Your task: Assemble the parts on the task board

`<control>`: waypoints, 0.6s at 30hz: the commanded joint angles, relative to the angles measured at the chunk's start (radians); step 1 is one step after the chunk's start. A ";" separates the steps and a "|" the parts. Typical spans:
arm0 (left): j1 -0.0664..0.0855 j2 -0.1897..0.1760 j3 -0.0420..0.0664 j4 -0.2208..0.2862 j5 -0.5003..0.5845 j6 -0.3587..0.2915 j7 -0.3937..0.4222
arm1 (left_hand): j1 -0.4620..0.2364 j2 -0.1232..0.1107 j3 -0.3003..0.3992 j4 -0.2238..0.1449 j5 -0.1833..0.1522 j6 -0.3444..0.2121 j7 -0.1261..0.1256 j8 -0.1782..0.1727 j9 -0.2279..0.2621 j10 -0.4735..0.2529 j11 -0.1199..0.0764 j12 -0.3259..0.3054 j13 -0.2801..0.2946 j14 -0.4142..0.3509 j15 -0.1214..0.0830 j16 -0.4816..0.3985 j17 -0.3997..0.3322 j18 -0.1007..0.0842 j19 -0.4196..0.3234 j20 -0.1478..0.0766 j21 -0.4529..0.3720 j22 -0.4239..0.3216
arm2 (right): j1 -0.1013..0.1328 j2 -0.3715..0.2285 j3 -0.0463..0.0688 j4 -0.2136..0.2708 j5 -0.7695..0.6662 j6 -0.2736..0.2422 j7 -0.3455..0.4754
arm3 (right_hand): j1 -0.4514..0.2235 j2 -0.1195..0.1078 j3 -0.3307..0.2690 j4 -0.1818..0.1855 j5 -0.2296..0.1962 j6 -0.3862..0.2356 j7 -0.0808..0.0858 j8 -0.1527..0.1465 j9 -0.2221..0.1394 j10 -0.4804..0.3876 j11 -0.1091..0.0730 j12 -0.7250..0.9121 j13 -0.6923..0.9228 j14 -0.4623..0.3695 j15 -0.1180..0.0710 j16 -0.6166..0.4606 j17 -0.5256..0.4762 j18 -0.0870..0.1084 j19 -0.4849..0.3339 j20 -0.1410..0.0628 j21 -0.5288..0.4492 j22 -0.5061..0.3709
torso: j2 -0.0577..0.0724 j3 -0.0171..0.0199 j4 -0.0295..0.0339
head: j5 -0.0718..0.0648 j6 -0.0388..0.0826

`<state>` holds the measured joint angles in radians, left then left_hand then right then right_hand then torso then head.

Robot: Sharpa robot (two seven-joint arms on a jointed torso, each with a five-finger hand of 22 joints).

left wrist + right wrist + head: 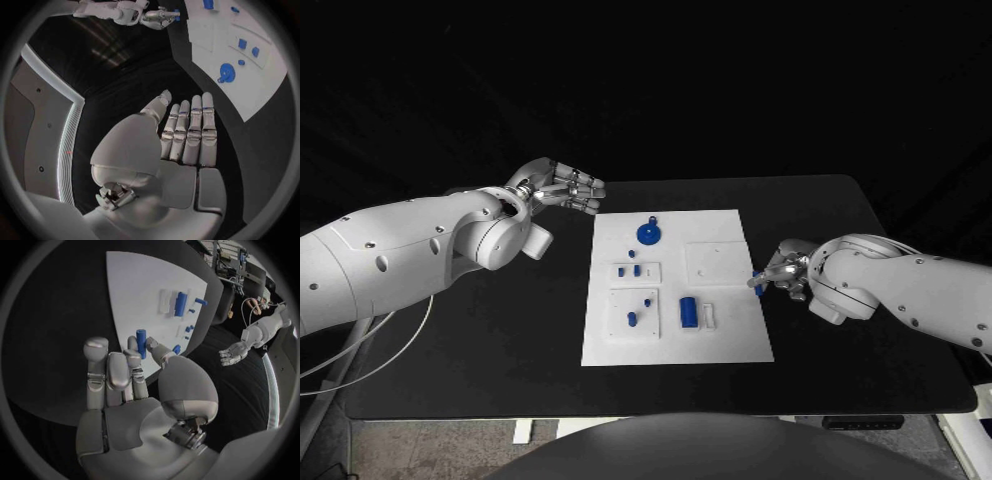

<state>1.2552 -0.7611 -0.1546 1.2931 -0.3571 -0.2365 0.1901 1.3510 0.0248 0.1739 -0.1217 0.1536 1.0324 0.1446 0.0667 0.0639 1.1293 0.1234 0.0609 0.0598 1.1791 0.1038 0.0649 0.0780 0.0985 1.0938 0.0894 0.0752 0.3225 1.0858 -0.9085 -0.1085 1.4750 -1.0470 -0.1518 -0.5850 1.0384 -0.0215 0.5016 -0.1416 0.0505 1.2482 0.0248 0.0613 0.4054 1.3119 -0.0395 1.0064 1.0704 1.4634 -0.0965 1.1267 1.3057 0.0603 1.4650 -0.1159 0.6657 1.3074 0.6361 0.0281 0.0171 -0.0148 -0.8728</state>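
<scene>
The white task board [733, 230] lies in the middle of the black table. On it are a round blue disc [649, 233], a blue cylinder [687, 311] and several small blue pieces. At the board's right edge, my right hand [788, 270] pinches a short blue peg [759, 277] between thumb and finger. The right wrist view shows that peg [141, 342] upright at the fingertips, over the board's edge [144, 290]. Off the board's far left corner my left hand [567, 187] hovers with its fingers stretched out and holds nothing [187, 135].
The board carries raised white blocks, one by the cylinder [710, 316] and a plain square plate [718, 262]. Black tabletop [488, 340] surrounds the board on every side. A cable [358, 350] hangs below my left arm.
</scene>
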 commanded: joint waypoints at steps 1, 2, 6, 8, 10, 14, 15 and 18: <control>0.001 0.004 0.001 0.001 0.005 0.015 0.007 | -0.002 -0.006 0.003 0.002 -0.004 -0.004 0.001 -0.004 0.000 0.000 0.001 -0.002 -0.001 0.002 0.003 -0.003 0.000 -0.006 0.002 -0.002 0.002 0.001 | 0.003 0.015 0.001 0.031 0.049 -0.013 -0.006 | 0.016 0.019 0.119 -0.121 0.003 0.006 0.001 0.003 -0.002 0.016 -0.010 -0.006 0.000 0.018 0.007 0.003 -0.001 -0.006 0.021 0.005 0.001 0.074 | 0.001 -0.0007 0.0005 | 0.000 0.000; 0.001 0.004 0.001 0.001 0.005 0.016 0.007 | -0.002 -0.006 0.003 0.002 -0.004 -0.004 0.001 -0.004 0.000 0.000 0.001 -0.002 -0.001 0.002 0.003 -0.003 0.000 -0.006 0.002 -0.002 0.002 0.001 | 0.003 0.020 0.001 0.036 0.055 -0.014 -0.007 | 0.016 0.019 0.119 -0.121 0.003 0.006 0.001 0.003 -0.002 0.016 -0.010 -0.006 0.000 0.018 0.007 0.003 -0.001 -0.006 0.021 0.005 0.002 0.074 | 0.001 -0.0003 0.0000 | 0.000 0.000; 0.001 0.008 0.000 0.000 0.005 0.017 0.008 | -0.002 -0.006 0.003 0.002 -0.004 -0.004 0.001 -0.004 0.000 0.000 0.001 -0.002 -0.001 0.002 0.003 -0.003 0.000 -0.006 0.002 -0.002 0.002 0.001 | 0.004 0.046 0.001 0.050 0.073 -0.014 -0.011 | 0.017 0.020 0.119 -0.121 0.004 0.005 0.001 0.003 -0.003 0.015 -0.010 -0.006 0.001 0.017 0.007 0.003 -0.002 -0.006 0.020 0.005 0.001 0.074 | 0.001 -0.0011 -0.0003 | 0.003 0.000; 0.000 0.010 0.000 0.000 0.005 0.018 0.009 | -0.002 -0.006 0.003 0.002 -0.004 -0.004 0.001 -0.004 0.000 0.000 0.001 -0.002 -0.001 0.002 0.003 -0.003 0.000 -0.006 0.002 -0.002 0.002 0.001 | 0.004 0.059 0.000 0.050 0.077 -0.015 -0.016 | 0.017 0.020 0.118 -0.121 0.004 0.005 0.001 0.003 -0.003 0.015 -0.010 -0.007 0.000 0.017 0.007 0.002 -0.002 -0.006 0.020 0.005 0.001 0.074 | 0.001 -0.0010 0.0010 | 0.003 0.000; 0.000 0.012 0.000 0.001 0.005 0.016 0.009 | -0.002 -0.007 0.004 0.004 -0.004 -0.005 0.001 -0.004 0.000 -0.002 0.001 -0.002 -0.001 0.001 0.004 -0.003 0.000 -0.006 0.002 -0.001 0.001 0.001 | 0.002 0.073 -0.002 0.047 0.081 -0.014 -0.023 | 0.017 0.020 0.118 -0.121 0.005 0.005 0.001 0.003 -0.003 0.015 -0.010 -0.006 0.001 0.017 0.007 0.003 -0.002 -0.006 0.020 0.005 0.001 0.074 | 0.001 -0.0013 0.0017 | 0.004 0.000; 0.000 0.014 -0.007 0.011 0.005 0.011 0.012 | -0.001 -0.008 0.006 0.005 -0.004 -0.006 0.001 -0.003 0.000 -0.002 0.002 -0.002 -0.001 0.000 0.004 -0.003 -0.001 -0.006 0.002 -0.001 0.000 0.000 | -0.006 0.095 -0.009 0.039 0.090 -0.013 -0.034 | 0.016 0.021 0.118 -0.122 0.006 0.004 0.002 0.003 -0.003 0.014 -0.010 -0.007 0.001 0.017 0.007 0.002 -0.003 -0.006 0.019 0.005 0.001 0.074 | 0.001 -0.0008 0.0008 | 0.008 0.000; 0.000 0.014 -0.011 0.016 0.004 0.008 0.014 | -0.001 -0.008 0.006 0.005 -0.004 -0.006 0.001 -0.003 0.000 -0.002 0.002 -0.002 -0.001 0.000 0.004 -0.003 -0.001 -0.006 0.002 -0.001 0.000 0.000 | -0.010 0.101 -0.011 0.038 0.092 -0.013 -0.037 | 0.016 0.021 0.118 -0.122 0.006 0.004 0.002 0.003 -0.003 0.014 -0.010 -0.007 0.001 0.017 0.007 0.002 -0.003 -0.006 0.019 0.005 0.001 0.074 | 0.001 -0.0008 0.0010 | 0.009 0.000; 0.000 0.015 -0.026 0.031 -0.001 0.000 0.021 | 0.001 -0.008 0.007 0.004 -0.003 -0.004 0.001 -0.003 0.000 -0.002 0.001 -0.002 -0.001 -0.001 0.004 -0.003 -0.001 -0.006 0.001 -0.001 0.000 0.000 | -0.022 0.113 -0.014 0.034 0.096 -0.012 -0.043 | 0.016 0.022 0.118 -0.123 0.007 0.004 0.002 0.003 -0.004 0.014 -0.010 -0.008 0.001 0.017 0.008 0.002 -0.003 -0.007 0.019 0.006 -0.002 0.073 | 0.001 0.0001 0.0009 | 0.012 0.000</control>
<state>1.2552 -0.7491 -0.1803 1.3161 -0.3571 -0.2345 0.1926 1.3511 0.0249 0.1773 -0.1184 0.1537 1.0324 0.1446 0.0667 0.0639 1.1293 0.1235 0.0609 0.0598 1.1791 0.1038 0.0650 0.0778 0.0982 1.0937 0.0894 0.0751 0.3223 1.0677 -0.7991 -0.1222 1.5098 -0.9696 -0.1662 -0.6104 1.0386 -0.0216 0.5037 -0.1439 0.0503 1.2478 0.0252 0.0598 0.4007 1.3119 -0.0395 1.0023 1.0702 1.4634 -0.0964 1.1267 1.3034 0.0603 1.4650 -0.1159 0.6657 1.3073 0.6371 0.0274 0.0179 -0.0048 -0.8728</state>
